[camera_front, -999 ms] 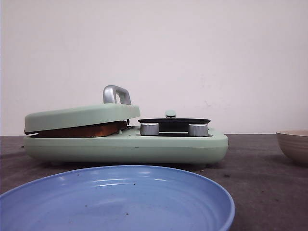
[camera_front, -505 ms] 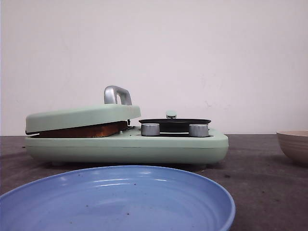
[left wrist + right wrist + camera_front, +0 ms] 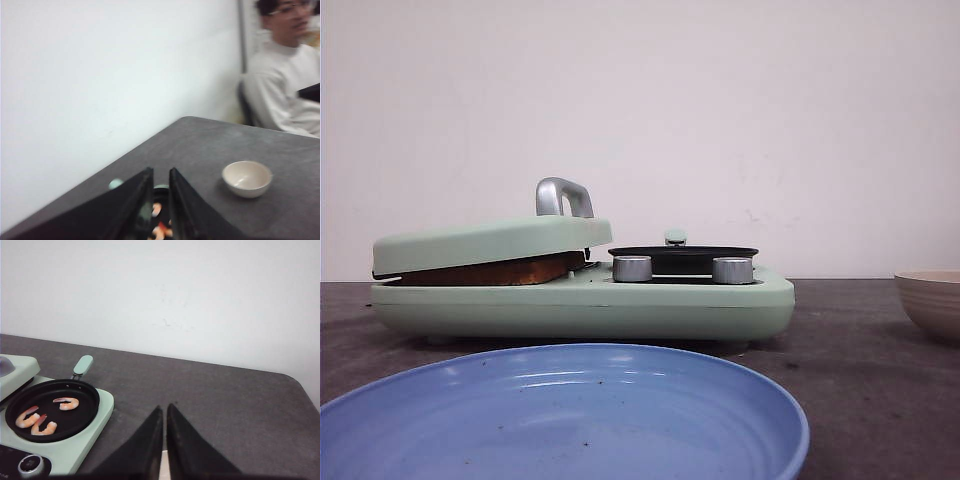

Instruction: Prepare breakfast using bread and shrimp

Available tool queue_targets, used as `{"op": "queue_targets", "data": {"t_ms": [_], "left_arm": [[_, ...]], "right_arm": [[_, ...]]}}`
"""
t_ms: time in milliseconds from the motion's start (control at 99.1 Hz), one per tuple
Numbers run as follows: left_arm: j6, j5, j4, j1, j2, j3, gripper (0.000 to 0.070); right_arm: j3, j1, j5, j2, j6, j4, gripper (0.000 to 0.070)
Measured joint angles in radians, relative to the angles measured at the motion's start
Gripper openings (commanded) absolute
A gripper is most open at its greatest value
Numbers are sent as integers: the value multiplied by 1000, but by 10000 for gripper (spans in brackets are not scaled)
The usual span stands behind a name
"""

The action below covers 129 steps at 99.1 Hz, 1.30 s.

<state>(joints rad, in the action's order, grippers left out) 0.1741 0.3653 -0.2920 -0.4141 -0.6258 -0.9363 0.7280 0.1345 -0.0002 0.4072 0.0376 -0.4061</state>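
The bread shows only as a browned edge under the nearly closed lid of the mint-green breakfast maker. The shrimp, three orange-pink pieces, lie in the black pan on the maker's right side, and they show blurred between the left fingers. My left gripper hovers above the pan, jaws a narrow slit apart and empty. My right gripper is shut and empty, over the grey table to the right of the maker. Neither gripper shows in the front view.
A large blue plate sits in front of the maker. A beige bowl stands at the right, also in the left wrist view. The pan's green handle points toward the wall. A person sits beyond the table's end.
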Motion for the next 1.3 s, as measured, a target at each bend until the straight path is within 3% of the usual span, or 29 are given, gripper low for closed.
{"op": "queue_targets", "data": {"t_ms": [272, 595, 777, 1302], "left_arm": [[-143, 1, 67, 173, 292, 399, 1], [-289, 25, 318, 339, 534, 718, 1], [-293, 22, 323, 369, 603, 795, 1], [-296, -106, 310, 481, 621, 904, 0]], "right_arm": [[0, 0, 0, 0, 0, 0, 0], [0, 0, 0, 0, 0, 0, 0], [0, 0, 0, 0, 0, 0, 0], [0, 0, 0, 0, 0, 0, 0]]}}
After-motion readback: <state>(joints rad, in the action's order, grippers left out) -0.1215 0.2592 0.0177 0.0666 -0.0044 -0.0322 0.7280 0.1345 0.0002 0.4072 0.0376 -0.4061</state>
